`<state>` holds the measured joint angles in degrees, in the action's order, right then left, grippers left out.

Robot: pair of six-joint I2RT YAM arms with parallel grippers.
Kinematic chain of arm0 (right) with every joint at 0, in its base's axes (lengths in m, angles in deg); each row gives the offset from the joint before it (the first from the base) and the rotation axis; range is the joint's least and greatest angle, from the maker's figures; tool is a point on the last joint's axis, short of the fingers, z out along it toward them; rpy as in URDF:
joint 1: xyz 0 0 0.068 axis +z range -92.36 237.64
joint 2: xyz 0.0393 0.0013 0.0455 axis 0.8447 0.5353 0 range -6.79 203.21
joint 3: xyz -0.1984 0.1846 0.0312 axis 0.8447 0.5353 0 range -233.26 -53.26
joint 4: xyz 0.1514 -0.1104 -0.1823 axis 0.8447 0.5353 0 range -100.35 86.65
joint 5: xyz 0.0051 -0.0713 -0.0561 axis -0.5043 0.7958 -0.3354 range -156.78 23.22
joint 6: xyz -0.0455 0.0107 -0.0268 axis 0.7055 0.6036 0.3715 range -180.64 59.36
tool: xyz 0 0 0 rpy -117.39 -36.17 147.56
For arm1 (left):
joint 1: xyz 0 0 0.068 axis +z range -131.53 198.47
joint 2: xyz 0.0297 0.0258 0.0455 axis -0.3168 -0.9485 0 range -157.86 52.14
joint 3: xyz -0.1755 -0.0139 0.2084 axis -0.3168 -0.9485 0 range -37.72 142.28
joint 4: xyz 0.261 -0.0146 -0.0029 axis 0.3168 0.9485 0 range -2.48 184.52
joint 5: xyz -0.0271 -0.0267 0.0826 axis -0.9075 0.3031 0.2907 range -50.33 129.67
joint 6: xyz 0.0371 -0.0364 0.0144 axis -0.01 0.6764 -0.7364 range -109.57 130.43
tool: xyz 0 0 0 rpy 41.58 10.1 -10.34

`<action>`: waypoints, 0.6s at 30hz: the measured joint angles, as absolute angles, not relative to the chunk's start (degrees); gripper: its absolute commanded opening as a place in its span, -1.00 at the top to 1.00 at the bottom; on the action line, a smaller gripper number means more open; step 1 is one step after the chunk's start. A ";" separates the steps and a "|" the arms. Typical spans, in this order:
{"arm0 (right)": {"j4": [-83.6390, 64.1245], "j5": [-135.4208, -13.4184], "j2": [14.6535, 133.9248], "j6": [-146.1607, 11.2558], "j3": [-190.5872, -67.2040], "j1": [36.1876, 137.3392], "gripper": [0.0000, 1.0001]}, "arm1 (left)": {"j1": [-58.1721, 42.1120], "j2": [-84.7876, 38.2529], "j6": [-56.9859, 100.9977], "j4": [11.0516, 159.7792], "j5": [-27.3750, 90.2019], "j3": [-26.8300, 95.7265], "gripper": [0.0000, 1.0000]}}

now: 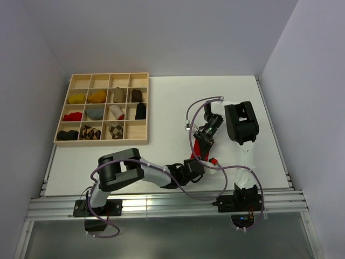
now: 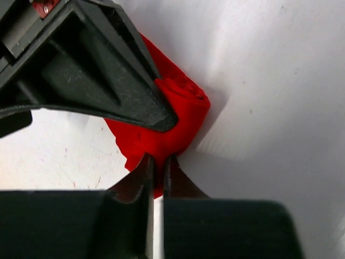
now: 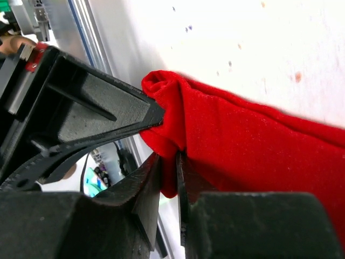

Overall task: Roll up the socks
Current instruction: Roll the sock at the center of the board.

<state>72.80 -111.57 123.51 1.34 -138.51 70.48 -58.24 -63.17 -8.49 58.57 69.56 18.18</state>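
- Red sock (image 1: 200, 144) lies on the white table (image 1: 161, 108) near its front edge. From above it is mostly hidden under both grippers.
- Its soft knit end is rolled into a tight curl, seen only up close.
- Left gripper (image 2: 157, 162) has its fingers nearly together, pinching the sock's edge.
- Right gripper (image 3: 168, 159) has narrow fingers nipping a fold beside the curl.

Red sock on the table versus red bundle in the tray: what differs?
The long red fabric sock lies stretched on the white table, one end rolled; the small red fabric bundle is balled up in the wooden tray. The left claw and right claw pinch the sock; the bundle sits untouched. Both are red.
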 measured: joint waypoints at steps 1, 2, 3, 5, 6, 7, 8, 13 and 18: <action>72.96 -111.31 123.51 1.21 -138.51 70.32 0.49 | -58.35 -63.32 -8.71 59.53 69.56 18.90 0.99; 73.06 -110.98 123.51 0.92 -138.51 70.08 0.46 | -58.39 -63.58 -8.82 61.21 69.50 20.06 0.99; 73.13 -110.79 123.51 0.70 -138.51 69.87 0.43 | -58.39 -63.85 -8.80 62.98 69.35 21.28 0.99; 73.20 -110.53 123.27 0.14 -138.51 69.25 0.33 | -58.24 -64.11 -8.25 67.38 68.73 23.86 1.00; 73.15 -110.35 122.96 -0.26 -138.54 68.88 0.31 | -58.08 -64.15 -7.77 69.54 67.99 25.11 0.99; 73.04 -110.33 122.59 -0.50 -138.54 68.58 0.29 | -57.78 -64.17 -7.00 71.95 67.09 26.46 1.00; 72.69 -110.35 121.98 -0.83 -138.56 68.16 0.26 | -57.25 -64.17 -6.04 74.53 65.83 27.99 0.99; 67.05 -112.56 116.78 -2.88 -139.30 65.21 0.25 | -53.65 -64.17 -0.62 85.69 57.76 34.18 0.99; 60.89 -114.85 109.30 -6.31 -139.41 60.14 0.23 | -50.48 -64.17 5.43 96.91 49.06 39.88 0.99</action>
<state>60.89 -114.85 109.30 -6.31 -139.41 60.14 -50.48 -64.17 5.43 96.91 49.06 39.88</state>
